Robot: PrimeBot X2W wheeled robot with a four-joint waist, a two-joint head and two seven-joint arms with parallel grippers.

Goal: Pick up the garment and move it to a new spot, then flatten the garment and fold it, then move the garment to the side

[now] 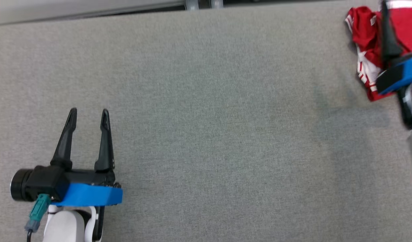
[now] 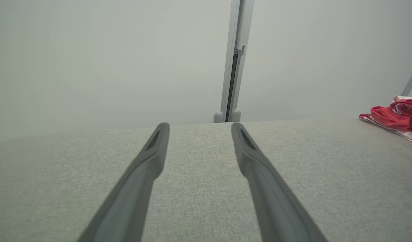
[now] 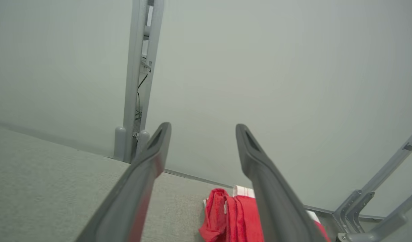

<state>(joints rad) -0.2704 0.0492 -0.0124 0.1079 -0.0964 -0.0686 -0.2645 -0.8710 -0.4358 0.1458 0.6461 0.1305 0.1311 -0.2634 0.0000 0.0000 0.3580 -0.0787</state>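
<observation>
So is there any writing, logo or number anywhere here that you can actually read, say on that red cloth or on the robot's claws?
None: no word, number or logo can be read in these pictures.
Red garment: white stripes, no lettering showing.
Left gripper and right gripper: plain and dark, with no legible markings.
Grey table: no print on it.

Red-and-white garment [image 1: 363,32] lies crumpled at far right.
</observation>
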